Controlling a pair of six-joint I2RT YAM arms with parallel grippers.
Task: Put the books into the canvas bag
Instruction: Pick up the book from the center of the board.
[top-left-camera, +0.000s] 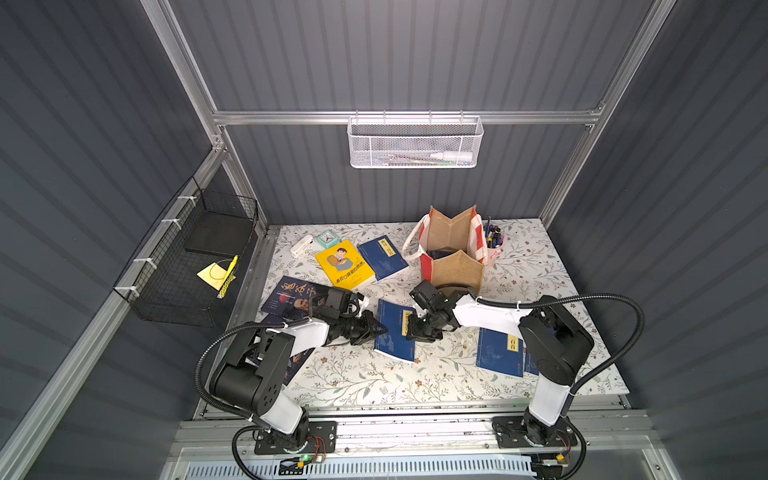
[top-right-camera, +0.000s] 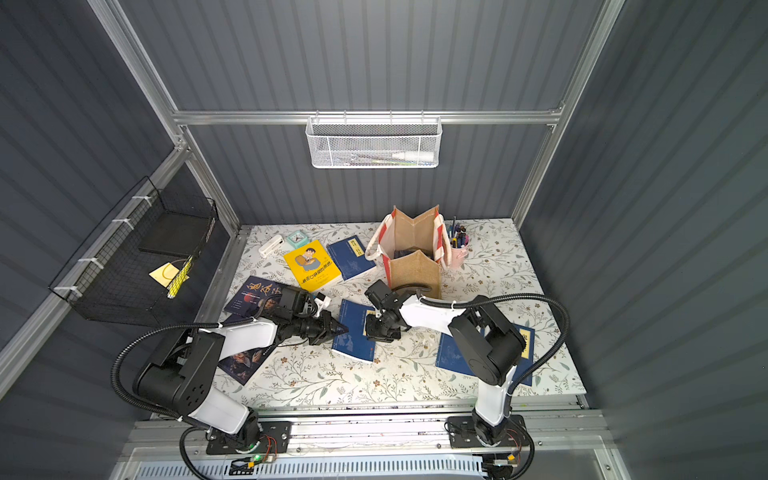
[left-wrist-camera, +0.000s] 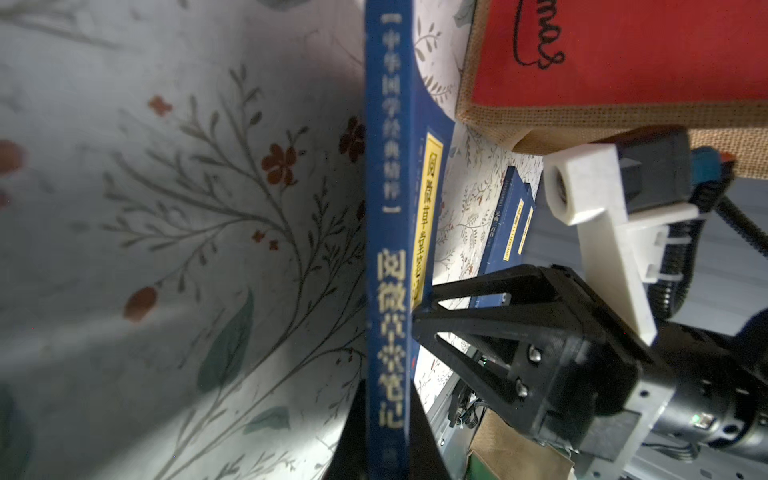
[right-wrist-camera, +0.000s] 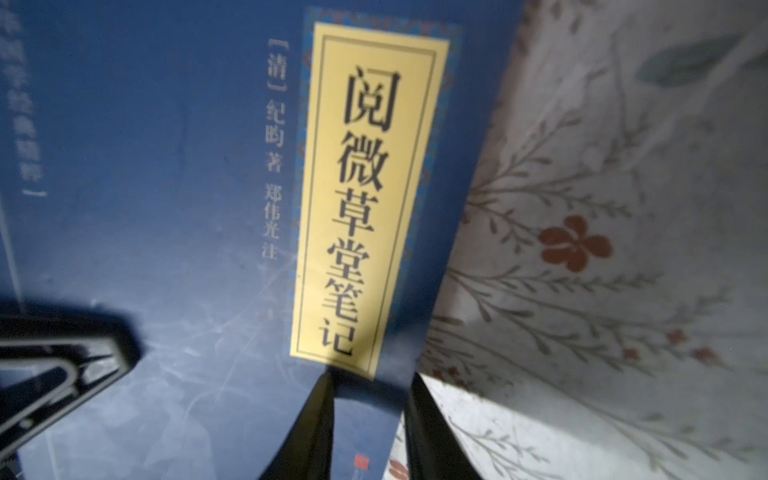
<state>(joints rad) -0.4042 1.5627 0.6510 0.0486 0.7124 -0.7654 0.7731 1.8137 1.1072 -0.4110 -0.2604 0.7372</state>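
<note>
A blue book (top-left-camera: 392, 332) (top-right-camera: 353, 332) with a yellow title label lies mid-table in front of the canvas bag (top-left-camera: 453, 270) (top-right-camera: 415, 270). My left gripper (top-left-camera: 381, 329) (left-wrist-camera: 386, 390) is shut on the blue book's spine (left-wrist-camera: 386, 208). My right gripper (top-left-camera: 419, 332) (right-wrist-camera: 371, 378) stands open, its tips down on the cover (right-wrist-camera: 166, 208) near the opposite edge. More books lie around: a yellow cartoon one (top-left-camera: 345, 264), a blue one (top-left-camera: 382, 257), two navy ones (top-left-camera: 291, 293), and two blue ones (top-left-camera: 498, 351) under my right arm.
A pink pen cup (top-left-camera: 494, 245) stands to the right of the bag. A small clock (top-left-camera: 328, 238) and a white object (top-left-camera: 301, 245) sit at the back left. A black wire basket (top-left-camera: 195, 257) hangs on the left wall, a white mesh basket (top-left-camera: 415, 143) on the back rail.
</note>
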